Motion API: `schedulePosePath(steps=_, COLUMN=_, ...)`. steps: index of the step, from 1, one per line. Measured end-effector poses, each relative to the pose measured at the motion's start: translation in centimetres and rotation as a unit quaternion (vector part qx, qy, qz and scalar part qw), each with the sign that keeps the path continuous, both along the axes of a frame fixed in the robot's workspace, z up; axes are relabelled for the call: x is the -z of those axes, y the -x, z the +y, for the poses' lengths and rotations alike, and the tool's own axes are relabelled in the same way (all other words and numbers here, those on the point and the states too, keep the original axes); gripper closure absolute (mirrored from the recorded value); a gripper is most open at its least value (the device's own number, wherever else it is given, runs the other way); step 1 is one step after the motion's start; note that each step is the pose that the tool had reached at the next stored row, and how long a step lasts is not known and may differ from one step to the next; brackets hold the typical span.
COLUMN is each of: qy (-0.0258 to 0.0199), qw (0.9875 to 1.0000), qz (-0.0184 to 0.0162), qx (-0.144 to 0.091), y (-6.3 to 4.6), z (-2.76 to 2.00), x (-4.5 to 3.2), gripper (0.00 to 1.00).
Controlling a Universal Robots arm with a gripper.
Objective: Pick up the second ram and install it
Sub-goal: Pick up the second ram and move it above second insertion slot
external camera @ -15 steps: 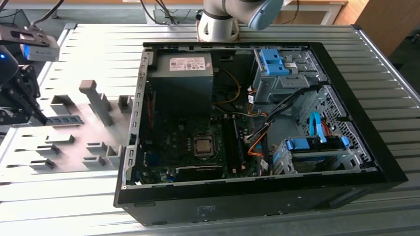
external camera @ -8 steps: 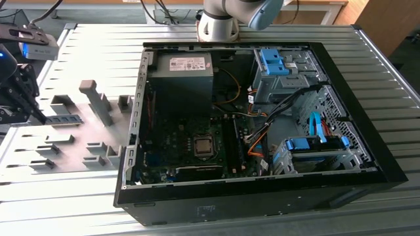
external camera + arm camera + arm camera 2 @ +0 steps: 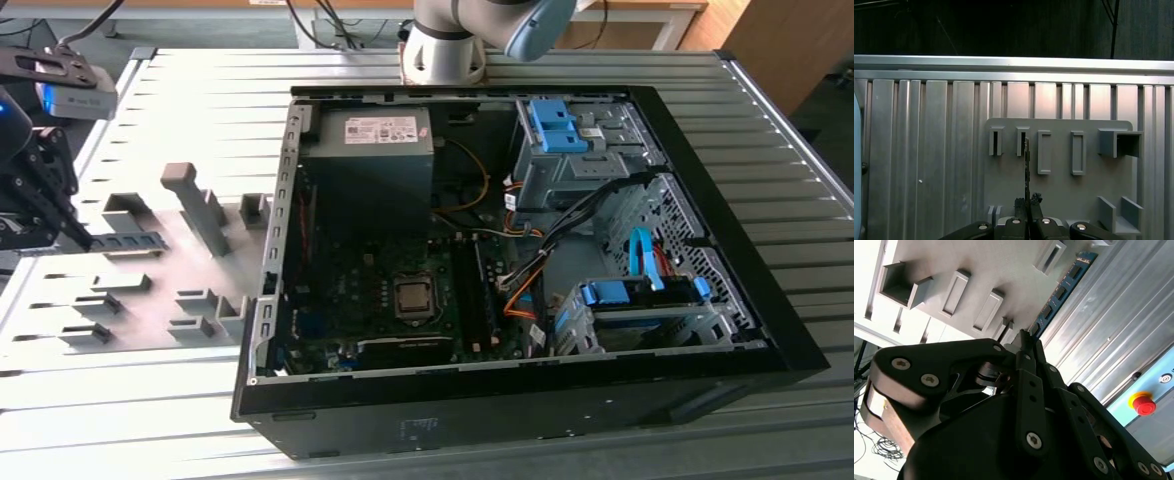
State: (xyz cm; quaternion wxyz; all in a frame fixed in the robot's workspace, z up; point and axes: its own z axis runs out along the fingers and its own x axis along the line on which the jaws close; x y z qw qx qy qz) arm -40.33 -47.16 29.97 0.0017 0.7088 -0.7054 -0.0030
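Here the gripper [image 3: 1027,201] is pinching the second ram [image 3: 1027,170] near its middle, standing on edge beside grey fixture blocks [image 3: 1044,159], open table [image 3: 929,165] alongside.

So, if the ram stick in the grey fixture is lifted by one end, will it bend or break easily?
The second ram looks very thin edge-on in the first wrist view, so it is probably light and fairly stiff lengthwise. Its exposed chips suggest it is fragile if knocked. With the gripper near the middle, it might swing or tilt.
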Motion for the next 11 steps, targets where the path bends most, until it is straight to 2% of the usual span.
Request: schedulePosePath(steps=11, qy=0.0, qw=1.0, qz=0.0, qx=0.0, y=0.0, z=0.0, x=-0.31, gripper=0.86)
